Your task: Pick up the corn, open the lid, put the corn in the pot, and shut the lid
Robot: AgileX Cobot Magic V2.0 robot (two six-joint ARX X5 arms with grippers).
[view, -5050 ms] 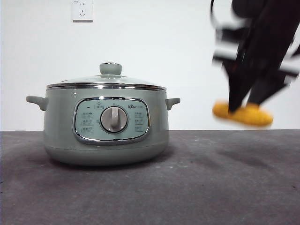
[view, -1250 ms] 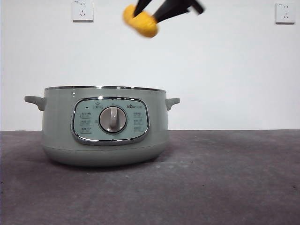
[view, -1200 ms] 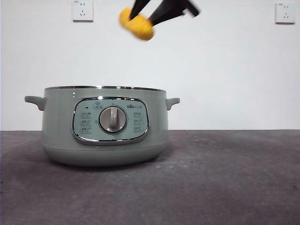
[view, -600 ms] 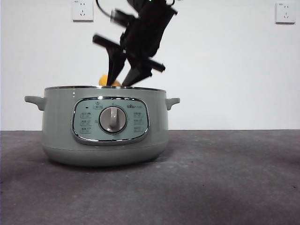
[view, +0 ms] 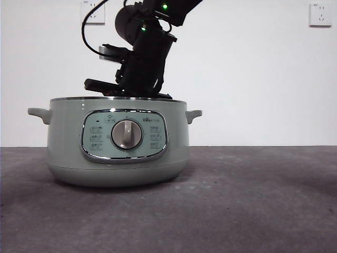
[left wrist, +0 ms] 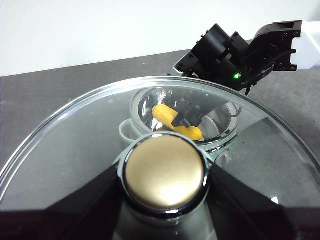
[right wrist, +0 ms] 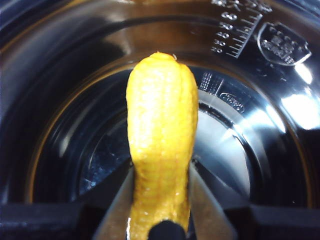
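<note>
The pale green pot (view: 63,142) stands open on the table, without its lid. My right arm (view: 143,58) reaches down into it from above, and the pot's wall hides the jaws in the front view. In the right wrist view my right gripper (right wrist: 160,202) is shut on the yellow corn (right wrist: 160,130), which hangs inside the shiny inner bowl (right wrist: 250,150) above its bottom. My left gripper (left wrist: 165,175) is shut on the knob (left wrist: 165,170) of the glass lid (left wrist: 70,145), held high above the pot. Through the glass I see the corn (left wrist: 164,113) in the pot (left wrist: 127,131).
The pot sits on a dark grey tabletop (view: 253,200) before a white wall with two sockets (view: 320,13). The pot's side handles (view: 40,113) stick out to both sides.
Since half a second ago my right arm has sunk lower and the corn has dropped below the pot's rim. Four seconds ago the lid still lay on the pot.
</note>
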